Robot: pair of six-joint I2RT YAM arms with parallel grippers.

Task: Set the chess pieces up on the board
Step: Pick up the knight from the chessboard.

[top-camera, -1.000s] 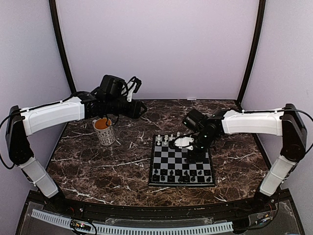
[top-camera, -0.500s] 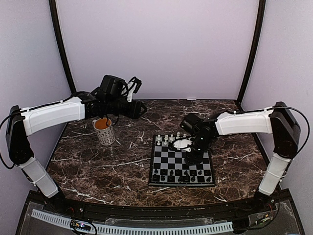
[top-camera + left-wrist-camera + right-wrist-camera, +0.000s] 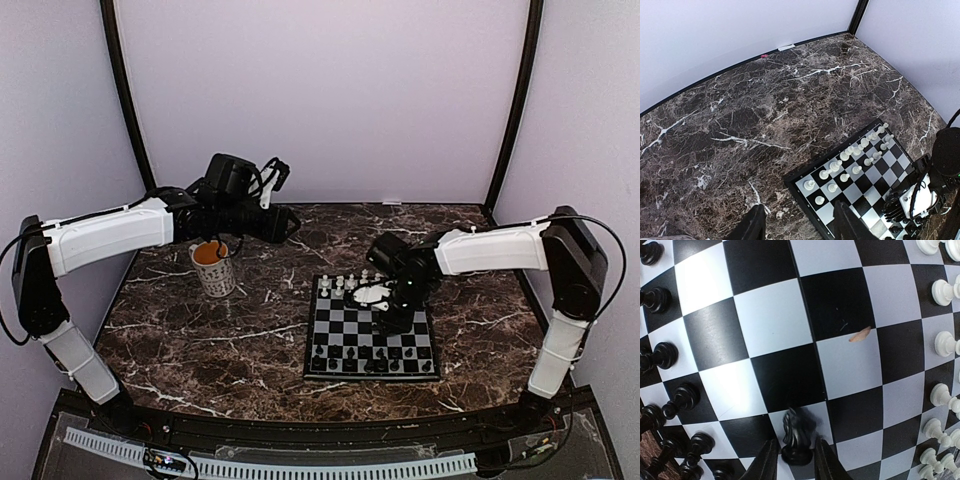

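Observation:
The board (image 3: 345, 335) lies right of the table's middle. White chess pieces (image 3: 345, 285) stand along its far edge and black pieces (image 3: 370, 362) along its near edge. My right gripper (image 3: 393, 318) is low over the board. In the right wrist view its fingers (image 3: 769, 462) sit tight on both sides of a black knight (image 3: 797, 437) over a light square; the gripper (image 3: 795, 460) is shut on it. Black pieces (image 3: 665, 355) line the left there, white pieces (image 3: 942, 292) the right. My left gripper (image 3: 799, 225) is open and empty, high above the table beside the board's (image 3: 867, 185) corner.
A white mug (image 3: 214, 268) with an orange inside stands at the left, under the left arm. A small orange speck (image 3: 860, 334) lies on the board. Purple walls with black posts close in the table at the back and sides.
My right arm has drawn in and moved a little left over the board. The left arm has not moved.

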